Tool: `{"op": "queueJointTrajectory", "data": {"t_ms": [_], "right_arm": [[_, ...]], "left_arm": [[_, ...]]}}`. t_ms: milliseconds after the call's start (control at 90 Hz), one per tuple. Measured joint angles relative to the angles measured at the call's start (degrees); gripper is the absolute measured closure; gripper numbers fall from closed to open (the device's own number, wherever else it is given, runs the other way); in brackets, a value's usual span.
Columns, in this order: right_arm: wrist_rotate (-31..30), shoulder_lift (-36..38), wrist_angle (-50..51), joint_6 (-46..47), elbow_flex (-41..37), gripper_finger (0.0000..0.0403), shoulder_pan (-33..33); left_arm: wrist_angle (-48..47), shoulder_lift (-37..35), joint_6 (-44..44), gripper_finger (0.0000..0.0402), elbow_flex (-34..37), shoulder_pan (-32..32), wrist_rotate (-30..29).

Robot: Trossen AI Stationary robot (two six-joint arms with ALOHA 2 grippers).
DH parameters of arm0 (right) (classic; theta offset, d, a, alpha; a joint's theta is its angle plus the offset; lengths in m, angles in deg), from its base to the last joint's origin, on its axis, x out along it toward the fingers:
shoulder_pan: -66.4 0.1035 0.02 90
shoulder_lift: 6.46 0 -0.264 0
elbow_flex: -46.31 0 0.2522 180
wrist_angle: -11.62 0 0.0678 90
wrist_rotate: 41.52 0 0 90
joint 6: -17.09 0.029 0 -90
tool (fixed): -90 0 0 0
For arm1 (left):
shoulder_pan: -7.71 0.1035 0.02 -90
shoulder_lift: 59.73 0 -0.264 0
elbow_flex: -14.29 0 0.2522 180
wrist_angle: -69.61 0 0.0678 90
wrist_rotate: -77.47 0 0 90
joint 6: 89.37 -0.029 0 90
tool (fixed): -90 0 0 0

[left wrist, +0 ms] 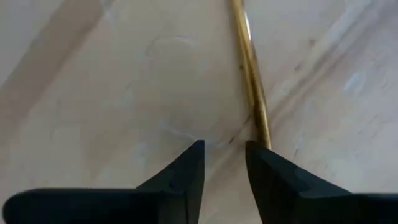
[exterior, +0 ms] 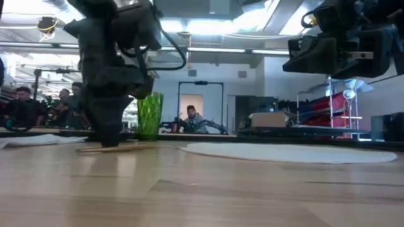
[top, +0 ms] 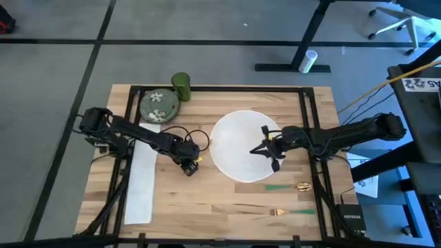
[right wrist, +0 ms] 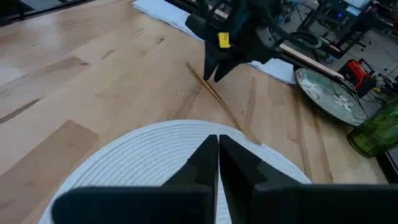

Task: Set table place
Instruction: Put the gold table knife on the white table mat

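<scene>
On the light-wood table (top: pixel 207 200) lies a round white placemat (top: pixel 231 162). My left gripper (top: pixel 188 169) stands just left of it, fingers pointing down at the wood, open by a narrow gap (left wrist: pixel 224 152) with nothing between them. A thin gold stick (left wrist: pixel 249 62) lies flat on the table (right wrist: pixel 224 102), running from this gripper toward the mat. My right gripper (top: pixel 265 149) hangs shut (right wrist: pixel 218 146) above the mat, well clear of it in the low view. My left gripper has the gold stick's end (left wrist: pixel 264 134) right beside the tip of one finger (left wrist: pixel 280 168), outside the gap. Whether that finger touches the stick, I cannot tell. The stick lies flat on the wood.
A floral plate (top: pixel 158 105) and a green glass (top: pixel 180 86) stand at the far left. A white napkin (top: pixel 141 179) lies along the left side. A green-handled spoon (top: pixel 289 186) and fork (top: pixel 289 211) lie near the front right. People show in the room behind (exterior: pixel 192 120).
</scene>
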Motion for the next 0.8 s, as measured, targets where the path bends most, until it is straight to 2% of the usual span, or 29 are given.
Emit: {"op": "queueJointTrajectory", "data": {"t_ms": [267, 556, 800], "right_arm": [[-0.02, 0.00, 0.07, -0.02, 0.00, 0.0403, 0.00], [-0.52, 0.00, 0.38, -0.02, 0.00, 0.0403, 0.00], [-0.50, 0.00, 0.39, -0.02, 0.00, 0.0403, 0.00]], "left_arm": [[0.05, 0.34, 0.51, 0.0299, -1.44, -0.06, 3.15], [-1.30, 0.32, 1.96, 0.0299, -6.86, -0.06, 2.95], [-6.12, 0.44, 5.84, 0.0299, -6.91, -0.06, 2.84]]}}
